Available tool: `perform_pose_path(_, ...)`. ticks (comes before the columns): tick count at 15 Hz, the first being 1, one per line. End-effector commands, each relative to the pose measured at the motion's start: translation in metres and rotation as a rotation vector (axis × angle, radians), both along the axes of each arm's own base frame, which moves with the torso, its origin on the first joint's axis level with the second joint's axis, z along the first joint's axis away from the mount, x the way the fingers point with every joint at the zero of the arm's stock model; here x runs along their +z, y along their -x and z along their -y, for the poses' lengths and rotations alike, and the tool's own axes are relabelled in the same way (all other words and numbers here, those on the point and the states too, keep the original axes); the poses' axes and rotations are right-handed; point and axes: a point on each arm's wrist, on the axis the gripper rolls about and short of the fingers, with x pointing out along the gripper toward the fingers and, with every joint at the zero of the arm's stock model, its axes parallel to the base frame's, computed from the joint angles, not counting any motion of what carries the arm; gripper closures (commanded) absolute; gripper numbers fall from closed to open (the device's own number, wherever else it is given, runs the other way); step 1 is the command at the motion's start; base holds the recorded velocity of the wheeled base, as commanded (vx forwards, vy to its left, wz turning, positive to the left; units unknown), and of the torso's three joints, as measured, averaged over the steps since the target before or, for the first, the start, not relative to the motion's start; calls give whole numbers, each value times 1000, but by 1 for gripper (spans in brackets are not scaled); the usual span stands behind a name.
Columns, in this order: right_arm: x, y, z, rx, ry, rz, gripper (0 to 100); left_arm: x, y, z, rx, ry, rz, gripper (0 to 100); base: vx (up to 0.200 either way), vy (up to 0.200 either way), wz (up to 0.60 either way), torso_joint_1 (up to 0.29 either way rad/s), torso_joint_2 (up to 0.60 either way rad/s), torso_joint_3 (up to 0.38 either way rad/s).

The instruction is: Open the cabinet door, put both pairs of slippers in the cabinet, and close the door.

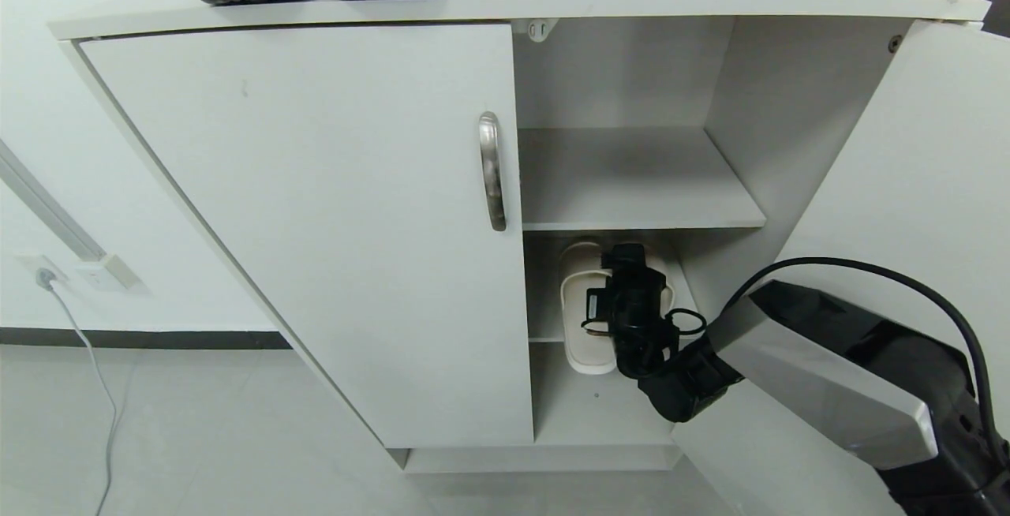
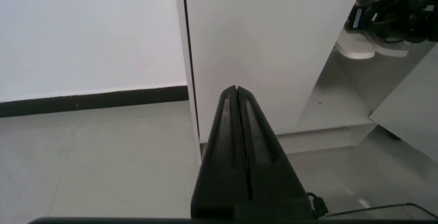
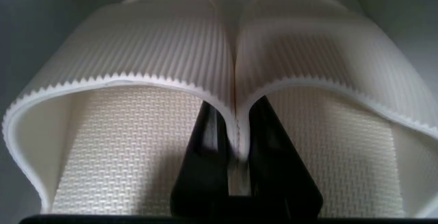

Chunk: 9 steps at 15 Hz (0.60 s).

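Squarely, the right end effector (image 3: pixel 237 145) clamps white slippers (image 3: pixel 154 53) inside cabinet (image 1: pixel 789 106).

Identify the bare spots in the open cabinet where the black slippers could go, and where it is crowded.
Free: the upper shelf, between the closed left door and the cabinet's right wall; also the bottom panel below. Crowded: the middle shelf, where the right gripper holds the white slippers.

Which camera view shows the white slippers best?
Right wrist view: the white slippers close up, side by side, inner edges pinched by the right gripper. Head view: partly hidden behind that gripper, in the cabinet. Left wrist view: both soles' ends, far off.
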Motion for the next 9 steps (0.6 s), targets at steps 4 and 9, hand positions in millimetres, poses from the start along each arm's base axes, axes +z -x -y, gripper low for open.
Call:
perform_pose_path(4, -1, -12, 0, -13, -2, 4, 100, 0, 0, 0, 0, 0, -1, 100, 0, 0, 0, 0, 0, 0)
perform_pose_path(9, -4, -11, 1, -13, 6, -8, 0, 0, 0, 0, 0, 0, -1, 100, 0, 0, 0, 0, 0, 0)
